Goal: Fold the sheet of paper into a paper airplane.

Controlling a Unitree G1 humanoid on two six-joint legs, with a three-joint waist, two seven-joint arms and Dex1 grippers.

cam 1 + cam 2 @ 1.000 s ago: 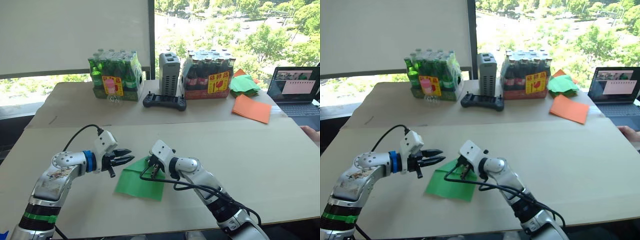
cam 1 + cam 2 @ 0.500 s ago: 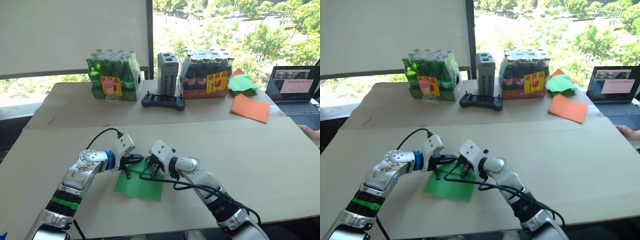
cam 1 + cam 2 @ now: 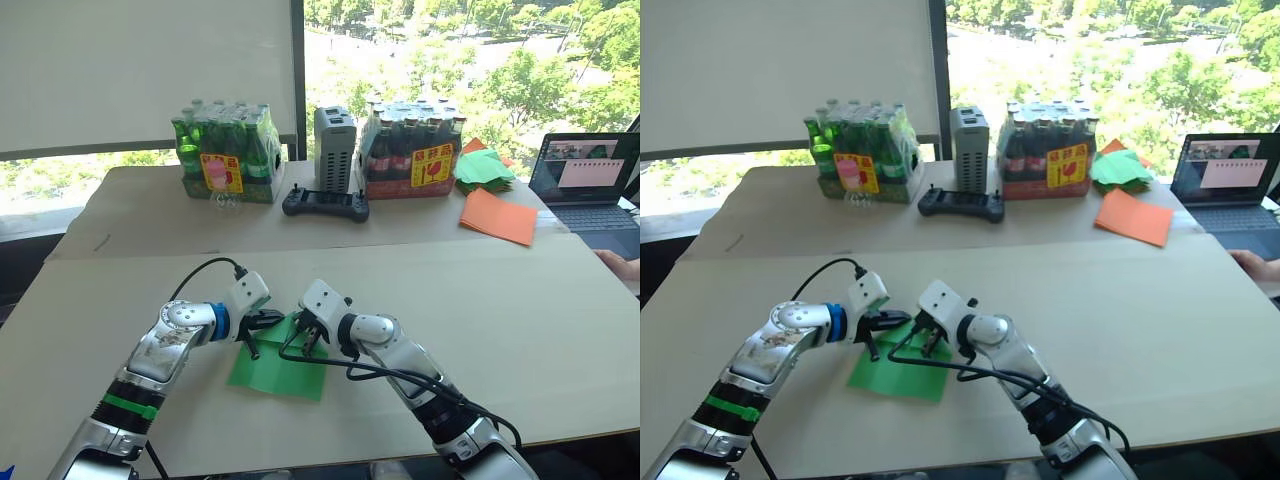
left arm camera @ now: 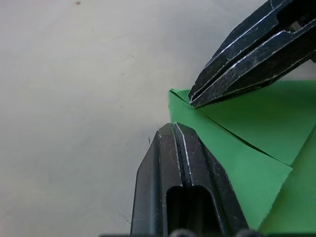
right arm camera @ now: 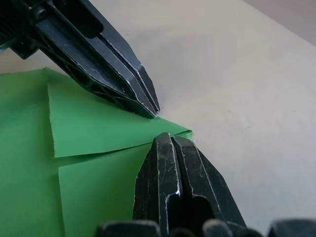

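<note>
since a second ago my left gripper [image 3: 268,320] has come down to the sheet of paper [image 3: 275,368] and closed; the right gripper [image 3: 305,330] has not shifted.

the bright green sheet lies flat on the near part of the table [image 3: 520,300], in front of me between the two arms. its far corner is folded over, and a flap with a diagonal edge shows in both wrist views. both grippers meet at that far corner.

in the left wrist view, my left gripper's two black fingers [image 4: 180,182] are pressed together with no gap, their tip at the edge of the sheet [image 4: 247,148]; i cannot tell whether paper is caught between them. the right gripper's fingers [image 4: 252,59] come in from the side, also closed, tip on the folded corner.

the right wrist view shows the same meeting from the other side: right fingers [image 5: 177,187] closed, tip at the sheet's point, left fingers [image 5: 108,69] closed just beside them.

at the far side of the table stand a pack of green bottles [image 3: 228,150], a grey box [image 3: 337,148], a pack of dark bottles [image 3: 415,148] and a black controller [image 3: 326,204]. orange sheets [image 3: 500,216] and a pile of green papers [image 3: 485,167] lie at the far right, near a laptop [image 3: 590,185].
</note>
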